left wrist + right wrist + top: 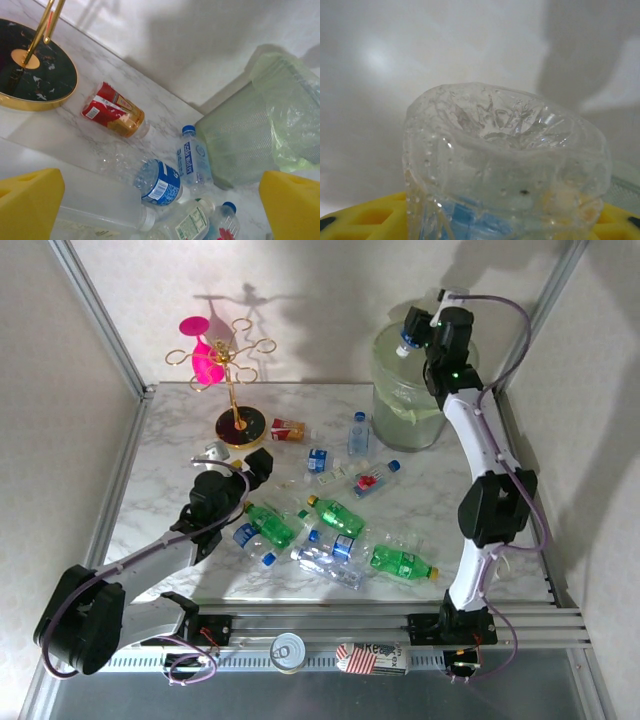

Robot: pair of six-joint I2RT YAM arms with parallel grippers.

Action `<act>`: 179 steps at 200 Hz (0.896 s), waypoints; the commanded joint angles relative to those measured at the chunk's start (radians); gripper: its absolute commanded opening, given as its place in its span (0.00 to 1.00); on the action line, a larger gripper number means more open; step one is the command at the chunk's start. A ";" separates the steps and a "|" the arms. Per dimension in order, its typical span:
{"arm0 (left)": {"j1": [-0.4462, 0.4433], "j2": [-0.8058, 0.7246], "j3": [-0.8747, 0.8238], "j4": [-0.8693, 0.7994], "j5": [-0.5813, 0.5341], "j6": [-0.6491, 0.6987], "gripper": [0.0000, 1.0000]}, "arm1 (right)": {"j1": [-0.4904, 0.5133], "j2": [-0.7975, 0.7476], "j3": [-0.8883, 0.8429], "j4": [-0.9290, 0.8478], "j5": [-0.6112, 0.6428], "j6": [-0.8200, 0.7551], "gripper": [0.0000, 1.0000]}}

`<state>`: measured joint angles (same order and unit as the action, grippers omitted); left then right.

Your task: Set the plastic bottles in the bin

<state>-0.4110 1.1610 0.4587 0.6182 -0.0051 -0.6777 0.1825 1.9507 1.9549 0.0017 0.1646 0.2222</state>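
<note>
Over the pale green bin (pixel 408 405) at the back right, my right gripper (pixel 428 338) is shut on a clear bottle (pixel 408 343) with a white cap. In the right wrist view that bottle's dimpled base (pixel 505 150) stands between the yellow fingers (pixel 365 220). My left gripper (pixel 256 466) hangs open low over the table, its yellow fingers (pixel 30 205) wide apart. Between and beyond them lie a blue-labelled clear bottle (pixel 160 182), a soda-water bottle (pixel 192 160) and a red-labelled one (pixel 112 111). Green bottles (pixel 337 515) and more clear ones (pixel 330 560) lie mid-table.
A gold stand with a pink glass (pixel 235 370) rises at the back left, and its dark base (pixel 35 70) lies close to the left gripper. A tin can (pixel 288 650) and a red-and-white packet (pixel 372 658) rest on the front rail. Metal frame posts bound the table.
</note>
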 commanded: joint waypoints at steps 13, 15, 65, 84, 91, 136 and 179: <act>-0.009 -0.006 0.029 -0.021 0.018 0.009 0.99 | -0.003 0.074 0.038 -0.074 0.035 -0.013 0.48; -0.009 -0.005 0.029 -0.021 0.017 0.009 0.99 | -0.003 0.077 0.038 -0.076 0.036 -0.012 0.49; -0.009 -0.033 0.026 -0.046 -0.067 -0.009 0.99 | -0.003 0.083 0.087 -0.111 0.041 -0.010 0.81; -0.009 -0.044 0.026 -0.053 -0.126 -0.035 0.99 | 0.001 0.061 0.139 -0.148 0.035 -0.020 0.99; -0.009 -0.049 0.029 -0.059 -0.144 -0.038 0.99 | 0.005 0.043 0.143 -0.151 0.035 -0.027 0.99; 0.000 -0.073 0.037 -0.091 -0.211 -0.051 0.99 | 0.081 -0.154 -0.007 -0.084 0.036 -0.090 0.99; 0.006 -0.105 0.077 -0.267 -0.229 -0.074 0.99 | 0.185 -0.398 -0.381 0.056 -0.063 -0.075 0.99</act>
<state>-0.4107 1.0920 0.4763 0.4873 -0.1974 -0.7319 0.3283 1.6585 1.7519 -0.0433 0.1673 0.1482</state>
